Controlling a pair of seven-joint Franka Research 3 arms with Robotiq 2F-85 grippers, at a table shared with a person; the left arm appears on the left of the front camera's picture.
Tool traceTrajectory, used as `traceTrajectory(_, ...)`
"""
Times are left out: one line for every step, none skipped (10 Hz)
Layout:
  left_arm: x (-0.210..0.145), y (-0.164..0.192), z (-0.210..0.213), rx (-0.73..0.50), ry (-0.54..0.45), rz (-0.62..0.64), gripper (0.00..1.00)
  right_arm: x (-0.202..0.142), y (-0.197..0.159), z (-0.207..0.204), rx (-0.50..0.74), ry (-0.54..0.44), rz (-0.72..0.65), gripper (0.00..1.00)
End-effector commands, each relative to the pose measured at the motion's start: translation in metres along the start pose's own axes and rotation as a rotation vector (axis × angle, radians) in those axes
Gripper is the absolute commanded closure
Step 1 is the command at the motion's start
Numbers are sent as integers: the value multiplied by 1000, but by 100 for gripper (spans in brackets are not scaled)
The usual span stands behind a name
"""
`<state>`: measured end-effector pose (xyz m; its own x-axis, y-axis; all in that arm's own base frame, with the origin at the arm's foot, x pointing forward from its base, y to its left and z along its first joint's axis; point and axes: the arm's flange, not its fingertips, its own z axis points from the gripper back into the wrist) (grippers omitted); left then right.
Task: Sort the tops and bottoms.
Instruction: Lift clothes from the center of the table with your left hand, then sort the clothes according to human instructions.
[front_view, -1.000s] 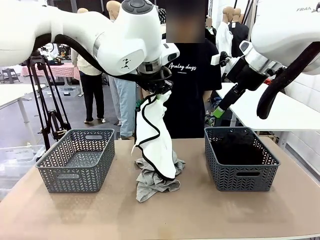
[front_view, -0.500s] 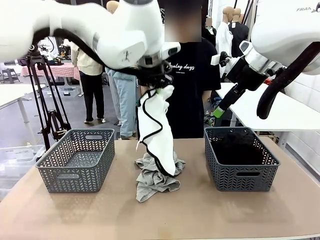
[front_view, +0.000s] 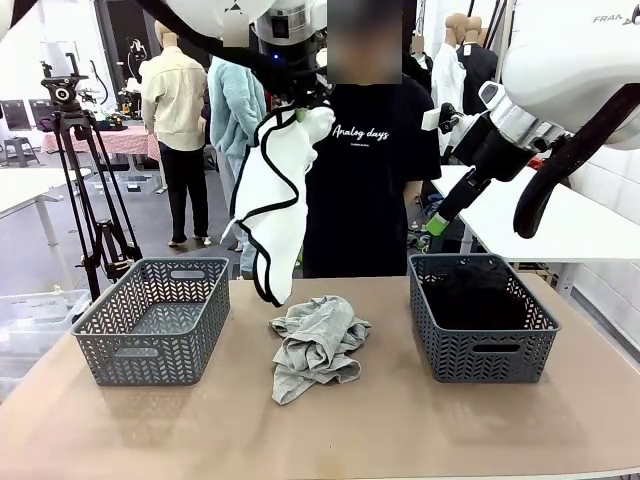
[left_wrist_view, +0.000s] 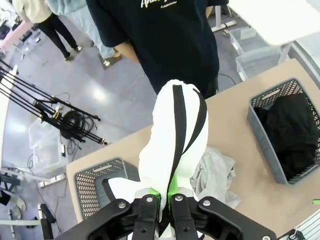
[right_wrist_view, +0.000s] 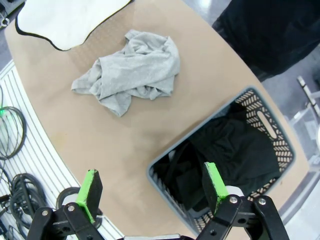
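A grey garment lies crumpled mid-desk between the left basket and the right basket, which holds black clothes. The right fingers gape wide, empty. The left fingers, pinched shut, hold a white garment aloft.

A person in a black printed T-shirt stands at the far side of the brown table. A black tripod stands on the floor at left, and a white table at right.
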<state>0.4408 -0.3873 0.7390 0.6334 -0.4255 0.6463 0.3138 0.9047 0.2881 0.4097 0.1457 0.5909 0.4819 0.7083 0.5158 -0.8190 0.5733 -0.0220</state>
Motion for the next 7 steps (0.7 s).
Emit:
traceTrajectory(0, -9, 2, -6, -73, -3, 100, 1, -1, 0, -5, 3, 10, 0)
traceTrajectory(-4, -8, 5, 8, -80, 23, 100, 1, -1, 0, -5, 3, 10, 0)
traceTrajectory(2, -6, 4, -9, -26, -10, 100, 1, -1, 0, -5, 3, 10, 0)
traceTrajectory(2, -6, 4, -9, -26, -10, 100, 1, -1, 0, -5, 3, 10, 0)
traceTrajectory(2, -6, 4, -9, -26, -10, 100, 1, -1, 0, -5, 3, 10, 0)
traceTrajectory(2, -6, 4, -9, -26, -10, 100, 1, -1, 0, -5, 3, 10, 0)
traceTrajectory(2, -6, 4, -9, -26, -10, 100, 1, -1, 0, -5, 3, 10, 0)
